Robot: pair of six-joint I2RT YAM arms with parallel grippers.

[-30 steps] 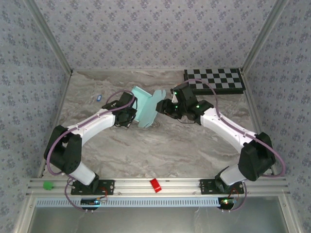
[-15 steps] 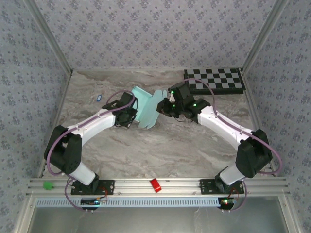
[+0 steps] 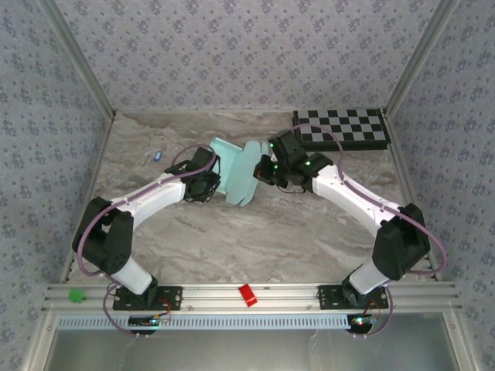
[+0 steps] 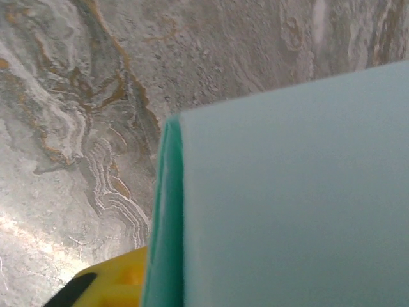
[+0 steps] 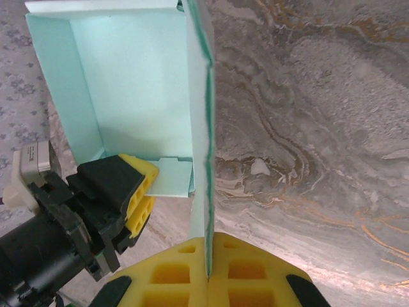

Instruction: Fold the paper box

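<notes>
Hidden in the top view: the fingertips of both arms are tucked against the paper box [image 3: 236,174] and are too small to show how the jaws stand.
Cut off at the left wrist: a blurred pale blue panel of the box covers most of the picture from 1 to 6 o'clock. One yellow pad [image 4: 115,284] pokes in at 7 o'clock, just beside the panel's darker green edge. What lies behind the panel is hidden.
Left gripper [image 5: 136,192]: in the right wrist view it sits at 8 o'clock. Its yellow pads are at a small tab [image 5: 174,176] on the lower edge of the box's open inside. I cannot tell whether they pinch the tab or stand a little apart.
Right gripper [image 5: 208,249]: the jaws are pressed together, and the two yellow pads clamp a thin flap [image 5: 198,115] of the box seen edge-on. The flap runs from 6 o'clock straight up to 12.
Box shape: partly folded, with low walls around a hollow at 10 to 11 o'clock, left of the clamped flap.
Box place: far middle of the marbled table [image 3: 255,232], standing on edge between the arms, with the left gripper at its 9 o'clock and the right at its 3 o'clock. Whether its lower edge touches the table is unclear.
Nearby: a checkered board [image 3: 340,127] lies at 2 o'clock from the box, apart from it.
</notes>
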